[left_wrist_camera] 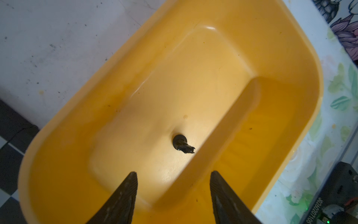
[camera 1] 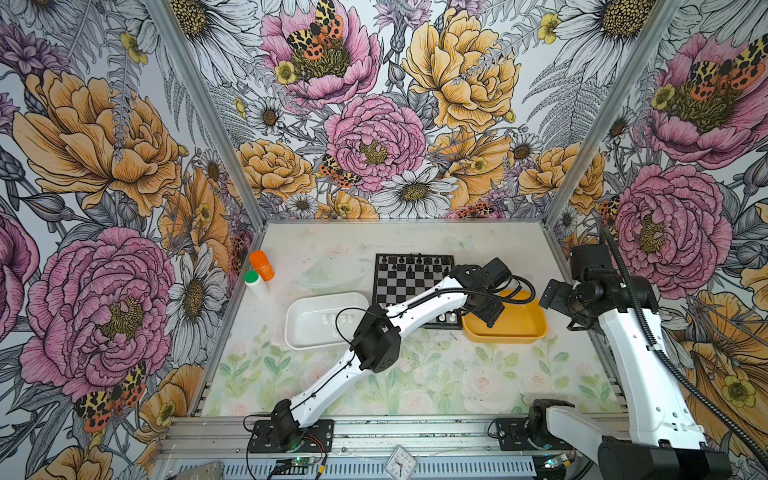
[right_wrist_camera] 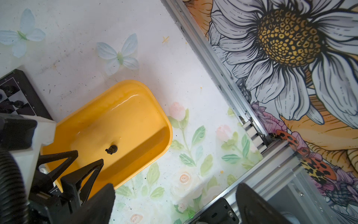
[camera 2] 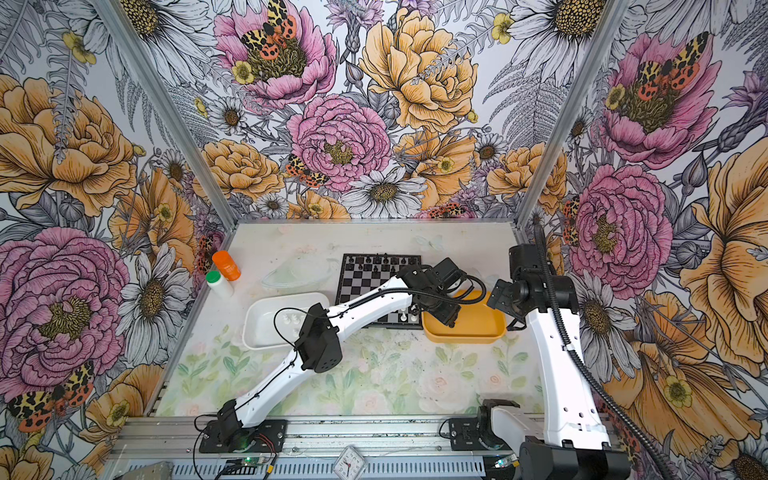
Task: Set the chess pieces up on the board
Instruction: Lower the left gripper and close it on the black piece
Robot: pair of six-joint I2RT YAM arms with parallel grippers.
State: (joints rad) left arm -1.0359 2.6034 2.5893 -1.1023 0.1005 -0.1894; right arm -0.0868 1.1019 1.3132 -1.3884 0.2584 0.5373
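The left end effector (left_wrist_camera: 173,174) hangs low inside the yellow tray (left_wrist_camera: 290,58). Its fingers (left_wrist_camera: 127,190) are parted, released, gripping nothing and touching nothing. One black chess piece (left_wrist_camera: 183,144) stands upright on the tray floor, just ahead of the fingertips and clear of both. The same piece shows in the right wrist view (right_wrist_camera: 111,149), just past the left end effector's tips (right_wrist_camera: 89,157).

The right end effector (right_wrist_camera: 176,185) is spread wide and empty, hovering over the counter (right_wrist_camera: 174,87) off the tray's outer end. In a top view (camera 1: 555,295) it sits near the left end effector, not touching it.

The board (camera 1: 411,286) lies just beside the left end effector, and the left arm (camera 1: 424,295) crosses its near corner. Black chess pieces (camera 1: 411,262) fill the rows farthest from the end effector. A few white chess pieces (camera 1: 446,318) stand on the board edge just beside it, partly hidden by the arm. More white ones (camera 1: 334,319) sit in the white tray (camera 1: 297,332), past the board and well away from both end effectors.

The counter is pale, with a floral print and scuff marks. An orange bottle (camera 1: 262,266) and a green-capped white bottle (camera 1: 255,284) stand well away from the end effectors, by the side wall. There is big flower wallpaper (camera 1: 374,137) all round, with metal rails (camera 1: 206,104) at the corners. A small clock (camera 1: 400,462) sits on the front frame.
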